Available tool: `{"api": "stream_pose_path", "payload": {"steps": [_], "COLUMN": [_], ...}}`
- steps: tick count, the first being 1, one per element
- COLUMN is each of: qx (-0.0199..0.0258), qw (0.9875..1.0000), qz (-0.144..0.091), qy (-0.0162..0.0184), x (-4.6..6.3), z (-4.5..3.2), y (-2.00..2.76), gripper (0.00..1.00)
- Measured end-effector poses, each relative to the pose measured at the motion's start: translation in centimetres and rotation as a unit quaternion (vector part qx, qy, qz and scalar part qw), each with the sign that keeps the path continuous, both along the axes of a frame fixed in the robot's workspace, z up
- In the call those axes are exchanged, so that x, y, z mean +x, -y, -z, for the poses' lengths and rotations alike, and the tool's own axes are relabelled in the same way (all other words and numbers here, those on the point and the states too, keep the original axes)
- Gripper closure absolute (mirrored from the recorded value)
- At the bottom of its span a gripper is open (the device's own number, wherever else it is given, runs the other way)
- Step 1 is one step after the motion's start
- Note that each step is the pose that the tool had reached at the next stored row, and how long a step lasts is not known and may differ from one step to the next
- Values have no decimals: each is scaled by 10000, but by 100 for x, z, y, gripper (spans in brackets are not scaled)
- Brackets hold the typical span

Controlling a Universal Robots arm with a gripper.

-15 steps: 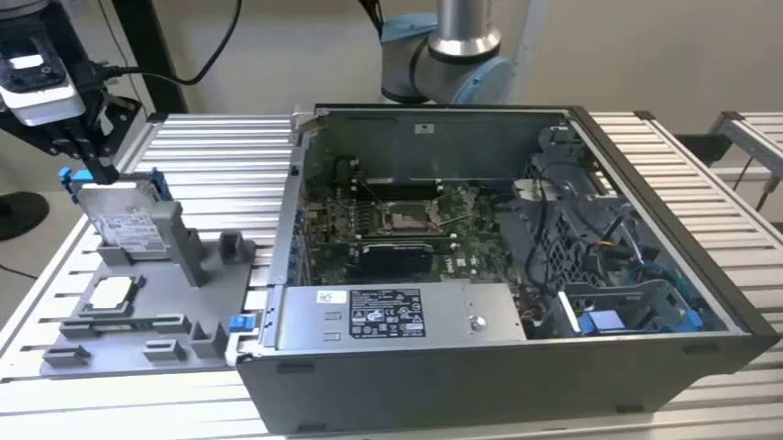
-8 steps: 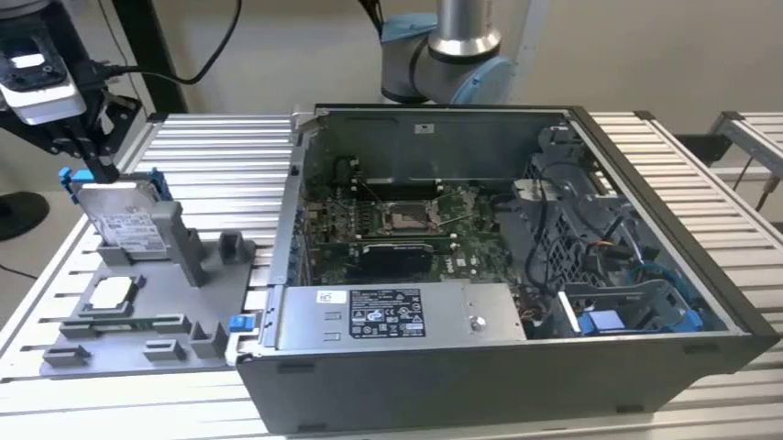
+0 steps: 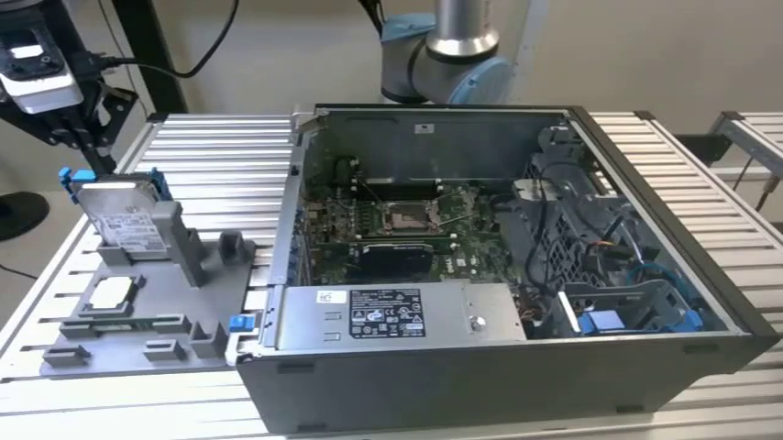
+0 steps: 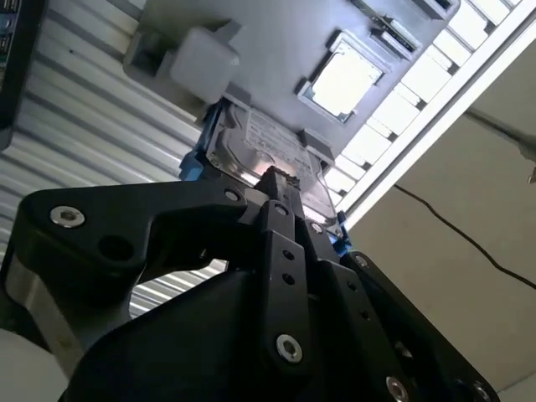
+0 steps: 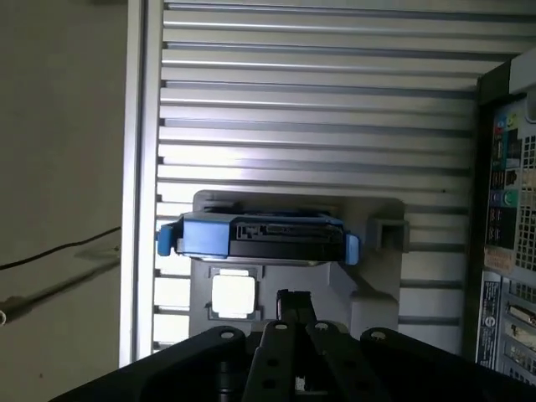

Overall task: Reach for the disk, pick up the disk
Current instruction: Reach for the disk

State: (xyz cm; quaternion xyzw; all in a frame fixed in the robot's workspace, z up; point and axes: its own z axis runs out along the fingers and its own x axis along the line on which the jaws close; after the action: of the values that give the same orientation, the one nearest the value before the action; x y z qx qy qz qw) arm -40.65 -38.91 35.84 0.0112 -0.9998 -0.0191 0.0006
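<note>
Nearest the lens in both wrist views is the black linkage of the jaws. It narrows to a single tip, so the jaws read as drawn together with nothing between them.

The disk (image 5: 260, 237) is just beyond and below the jaws, not touching them. In the first wrist view its upper edge faces the jaws, with the blue bracket showing at both ends. In the exterior view the disk (image 3: 123, 220) stands on edge in a grey fixture (image 3: 147, 302), label outward, leaning back against an upright post. Judgement: standing it this way puts a narrow edge up for a grasp from above, and the fixture keeps it from tipping.

The small square chip (image 3: 110, 293) lies flat in a recess of the same fixture, near the foot of the disk and lower than the jaws. The open computer case (image 3: 490, 367) is well apart from the jaws, on the same slatted worktop (image 3: 220, 156).

Status: the reach is nearly complete. No grasp has been made and the disk is seated in the fixture.
</note>
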Motion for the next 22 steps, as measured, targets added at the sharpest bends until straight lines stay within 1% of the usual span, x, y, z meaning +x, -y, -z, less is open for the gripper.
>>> {"api": "stream_pose_path", "payload": {"steps": [4, 14, 19, 20, 22], "qx": [0, 0, 1, 0, 0], "qw": [10000, 10000, 10000, 10000, 10000], "qz": [-8, -27, -42, -45, -47], "qy": [0, 0, 1, 0, 0], "x": [-111, -378, -452, -463, -467], "z": [4, 14, 22, 22, 21], "y": [-49, -198, -258, -267, -268], "gripper": [100, 100, 100, 100, 100]}}
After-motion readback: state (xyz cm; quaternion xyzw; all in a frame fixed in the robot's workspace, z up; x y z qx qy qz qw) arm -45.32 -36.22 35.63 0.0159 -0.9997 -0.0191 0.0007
